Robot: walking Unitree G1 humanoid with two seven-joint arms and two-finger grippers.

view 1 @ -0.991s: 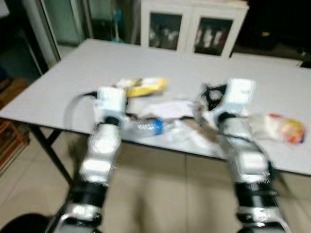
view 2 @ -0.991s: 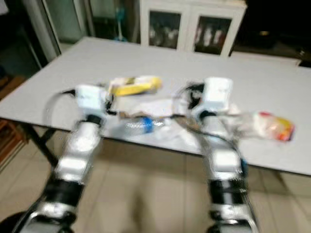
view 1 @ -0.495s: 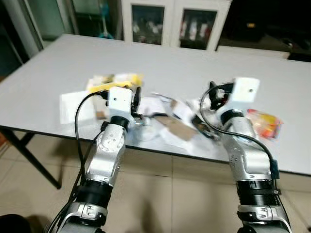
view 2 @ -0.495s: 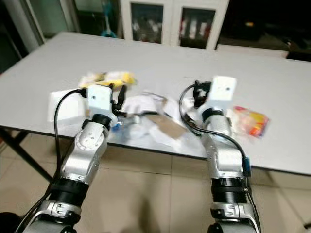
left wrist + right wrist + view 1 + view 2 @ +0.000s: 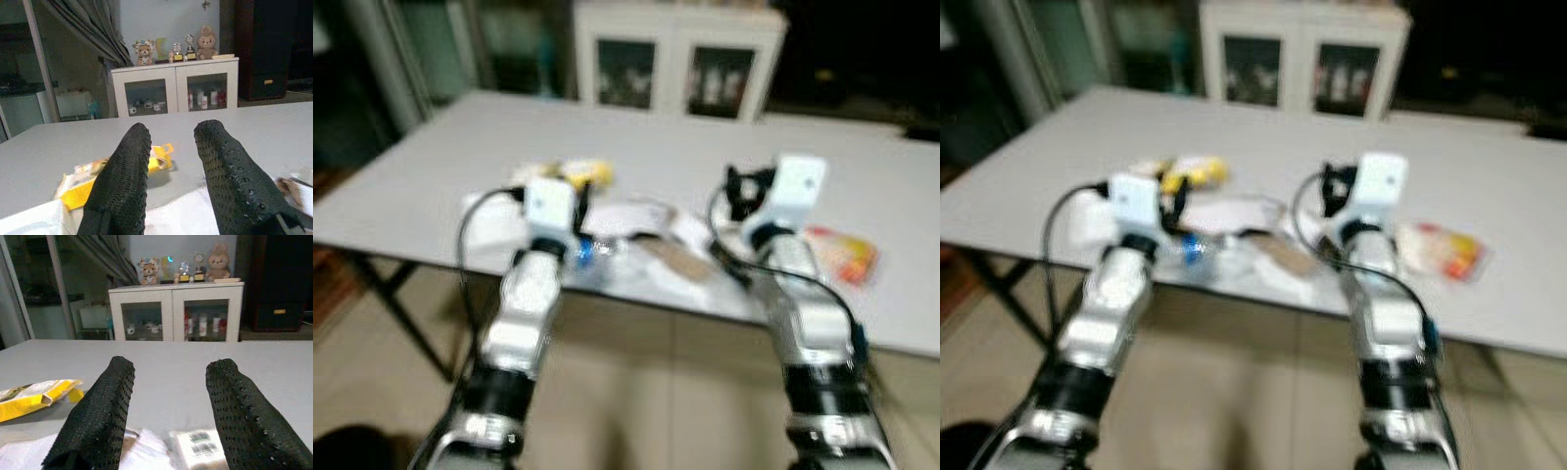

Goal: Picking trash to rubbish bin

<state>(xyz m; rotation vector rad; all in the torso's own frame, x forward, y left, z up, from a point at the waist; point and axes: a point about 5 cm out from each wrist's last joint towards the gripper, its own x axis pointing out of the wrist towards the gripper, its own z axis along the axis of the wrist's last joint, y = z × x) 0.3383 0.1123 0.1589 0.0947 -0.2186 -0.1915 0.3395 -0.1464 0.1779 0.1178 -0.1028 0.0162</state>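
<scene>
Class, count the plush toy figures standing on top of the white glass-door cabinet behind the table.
2. A small brown teddy bear stands toward one end of the white glass-door cabinet, a larger tan plush figure toward the other. Small trophies between them could hide more.

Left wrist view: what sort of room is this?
Probably a home dining or living room: a white glass-door cabinet topped with teddy bears and trophies, grey curtains, and a big grey table with litter.

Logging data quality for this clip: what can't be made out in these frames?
- Trash pile on the table: eye views motion-blurred, items indistinct.
- Package label: print too small, partly behind right end effector.
- Yellow wrapper: partly hidden by left end effector.
- Cabinet contents: too small.
</scene>
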